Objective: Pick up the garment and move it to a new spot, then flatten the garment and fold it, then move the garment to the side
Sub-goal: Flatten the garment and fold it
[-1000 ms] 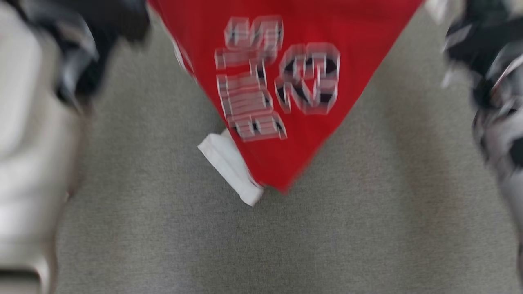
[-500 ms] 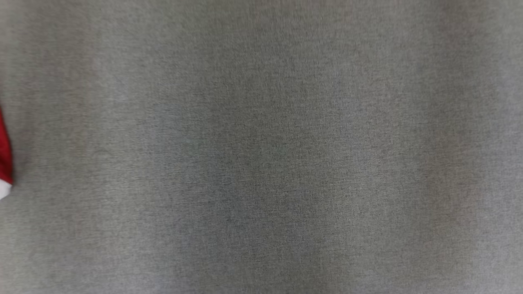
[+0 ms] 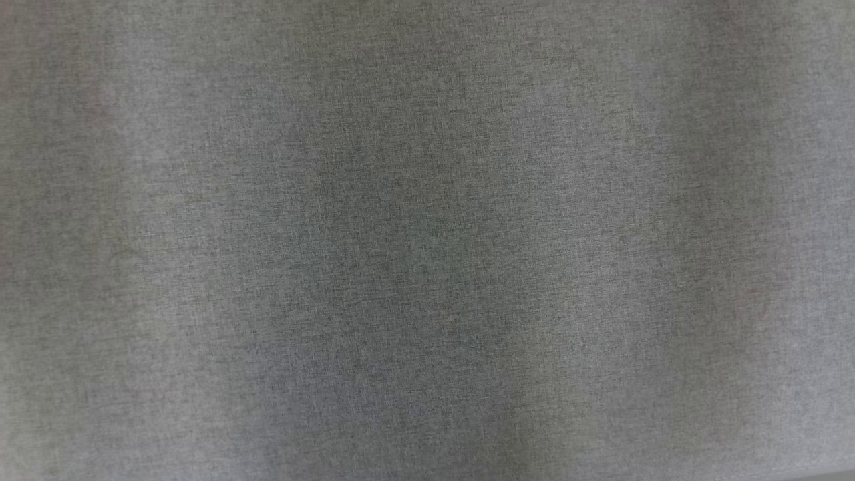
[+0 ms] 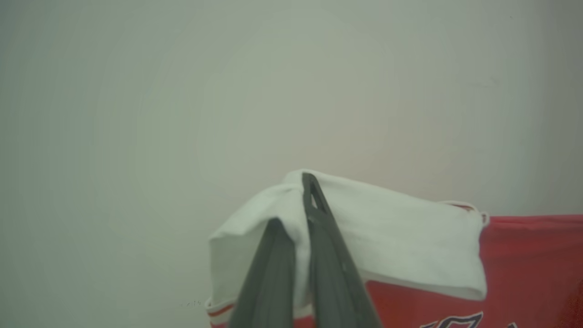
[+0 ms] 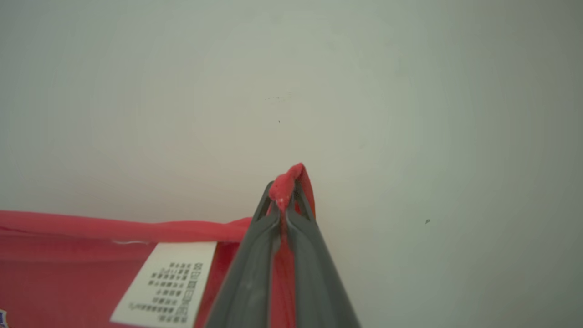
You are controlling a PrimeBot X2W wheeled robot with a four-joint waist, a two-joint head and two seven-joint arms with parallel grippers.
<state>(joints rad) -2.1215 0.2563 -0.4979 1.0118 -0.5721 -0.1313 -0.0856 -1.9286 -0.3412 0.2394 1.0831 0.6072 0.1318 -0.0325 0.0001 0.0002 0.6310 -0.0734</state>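
Separately, the left gripper (image 4: pixel 293 199) clamps the white sleeve (image 4: pixel 401 237) of the red jersey (image 4: pixel 524 264). The right gripper (image 5: pixel 284 191) pinches a red corner (image 5: pixel 296 172) beside the care label (image 5: pixel 164 287).

Head down over grey surface (image 3: pixel 427 240), wrist views near shared garment (image 4: pixel 387 237)

Beyond the garment (image 4: pixel 524 264) top edge: plain pale backdrop (image 4: pixel 182 91) in both wrist views, open room to pass.
Garment's white sleeve (image 4: pixel 387 237): bunched around the left gripper (image 4: pixel 293 198), pinched tight (no gap between the fingers).
Garment's red corner: wedged in the closed right gripper (image 5: pixel 286 191); care label (image 5: pixel 168 287) just beside.
Grey cloth surface (image 3: pixel 427 240): flat, unbroken, open to reach across.
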